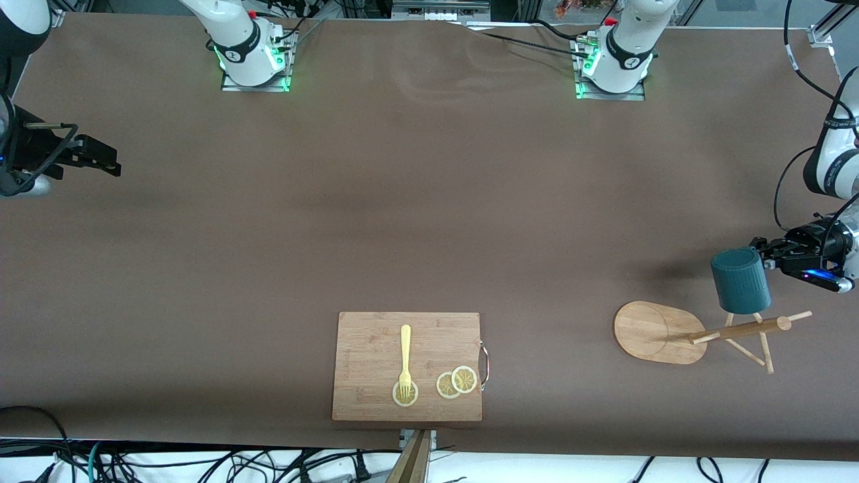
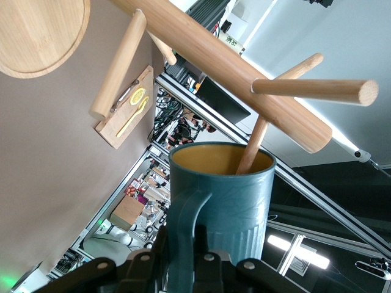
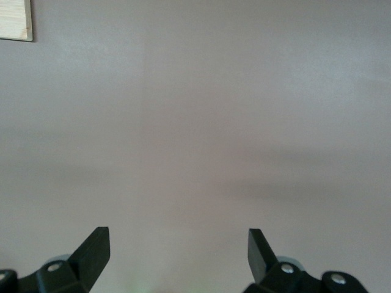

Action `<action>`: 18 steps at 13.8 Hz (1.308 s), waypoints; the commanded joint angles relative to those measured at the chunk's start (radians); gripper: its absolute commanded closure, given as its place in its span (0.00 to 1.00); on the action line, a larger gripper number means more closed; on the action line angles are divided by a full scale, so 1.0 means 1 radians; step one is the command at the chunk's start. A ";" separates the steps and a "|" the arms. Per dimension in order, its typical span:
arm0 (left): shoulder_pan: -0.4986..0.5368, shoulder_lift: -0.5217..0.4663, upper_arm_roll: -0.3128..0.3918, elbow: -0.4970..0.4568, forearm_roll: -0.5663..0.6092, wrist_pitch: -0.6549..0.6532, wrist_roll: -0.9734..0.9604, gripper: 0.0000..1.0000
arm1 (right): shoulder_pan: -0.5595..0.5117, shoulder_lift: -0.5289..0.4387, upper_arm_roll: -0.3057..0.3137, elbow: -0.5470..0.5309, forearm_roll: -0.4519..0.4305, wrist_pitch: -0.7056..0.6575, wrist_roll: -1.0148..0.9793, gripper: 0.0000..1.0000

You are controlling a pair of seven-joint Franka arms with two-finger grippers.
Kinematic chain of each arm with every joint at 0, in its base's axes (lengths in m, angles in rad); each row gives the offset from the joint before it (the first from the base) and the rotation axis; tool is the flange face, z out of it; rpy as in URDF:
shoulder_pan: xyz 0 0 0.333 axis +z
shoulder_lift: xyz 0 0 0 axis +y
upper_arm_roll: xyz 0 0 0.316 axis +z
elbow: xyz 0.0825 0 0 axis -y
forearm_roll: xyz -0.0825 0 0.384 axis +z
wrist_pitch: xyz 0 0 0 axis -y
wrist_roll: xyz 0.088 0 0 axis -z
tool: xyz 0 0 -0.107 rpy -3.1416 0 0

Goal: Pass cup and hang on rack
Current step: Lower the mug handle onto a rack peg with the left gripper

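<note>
Left wrist view shows the left gripper (image 2: 183,259) clamped on the cup's (image 2: 223,201) handle, its mouth facing the rack (image 2: 226,67) at twelve o'clock — one peg already pokes inside, pole running crosswise. Over the table's other end the right gripper (image 3: 179,250) waits, jaws wide and empty — the hang is the left arm's job.

The cup (image 1: 740,280) covers the upper part of one peg on the rack (image 1: 704,332), and in the left wrist view that peg's tip is lost inside the cup's mouth. The left pincer (image 2: 183,253) has its black fingers showing on both sides of the cup's handle. The rack's base (image 2: 36,33) is cut by the frame edge there. The right pincer (image 1: 100,161) arm runs off the front view's edge.
</note>
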 commanded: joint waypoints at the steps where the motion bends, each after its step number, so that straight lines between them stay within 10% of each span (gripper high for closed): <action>1: -0.006 0.009 0.003 0.030 -0.005 0.000 -0.013 1.00 | -0.004 0.005 0.005 0.018 0.006 -0.006 0.012 0.00; 5: 0.000 0.014 0.004 0.033 -0.006 0.000 -0.002 0.89 | -0.004 0.005 0.005 0.018 0.005 -0.005 0.010 0.00; 8: 0.002 0.015 0.004 0.032 -0.006 0.000 0.107 0.45 | -0.004 0.005 0.005 0.018 0.006 -0.005 0.012 0.00; 9: 0.005 0.014 0.006 0.030 -0.005 0.002 0.138 0.00 | -0.004 0.005 0.005 0.018 0.006 -0.005 0.012 0.00; 18: 0.073 -0.069 0.006 0.020 0.104 -0.004 0.173 0.00 | -0.004 0.005 0.005 0.018 0.008 -0.005 0.012 0.00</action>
